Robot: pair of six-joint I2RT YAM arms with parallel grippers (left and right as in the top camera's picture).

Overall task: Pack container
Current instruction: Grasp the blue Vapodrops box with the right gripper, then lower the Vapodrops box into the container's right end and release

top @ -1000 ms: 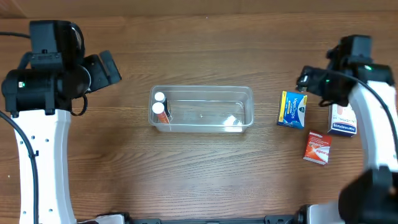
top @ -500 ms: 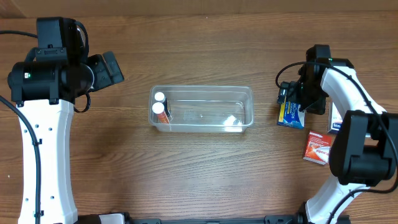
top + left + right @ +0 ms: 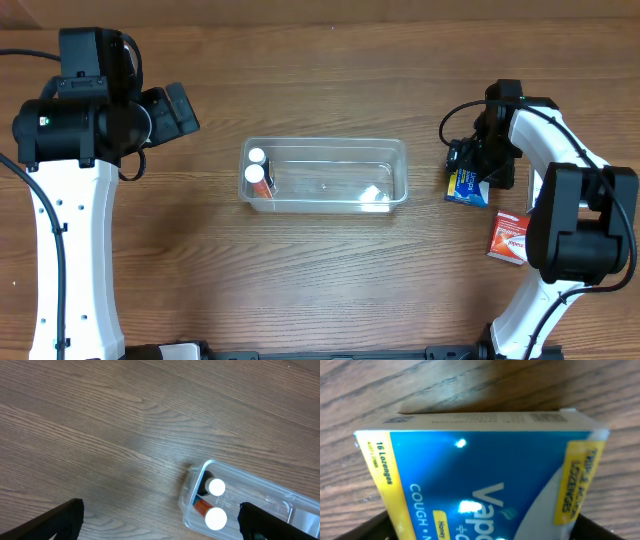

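Your right hand [image 3: 472,160] hangs low over the blue and yellow lozenge box [image 3: 466,187], fingers spread wide. In the right wrist view, a dark fingertip [image 3: 377,530] shows at each lower corner with the box filling the space between them. The hand is open around the box, and you cannot tell from these views whether the pads touch its sides. The print on the box reads "16 Lozenges" and "COUGH".

The container [image 3: 330,143] sits in the middle of the desk [image 3: 320,290], long side running left to right. It lies to the left of your right hand, on the side toward the other arm. Its right end is near the lozenge box but apart from it, with a strip of bare wood between.

Two white-capped bottles [image 3: 256,165] stand at the container's left end, side by side. One of them shows an orange body.

Your left hand [image 3: 172,108] is held off the container's left end, a little farther back on the desk and clear of it. It is open too. The left wrist view shows its two fingertips [image 3: 65,520] far apart, with the container's bottle end between them, toward the right finger.

A red box [image 3: 512,238] lies flat on the desk near your right arm, closer to you than the lozenge box and apart from it.
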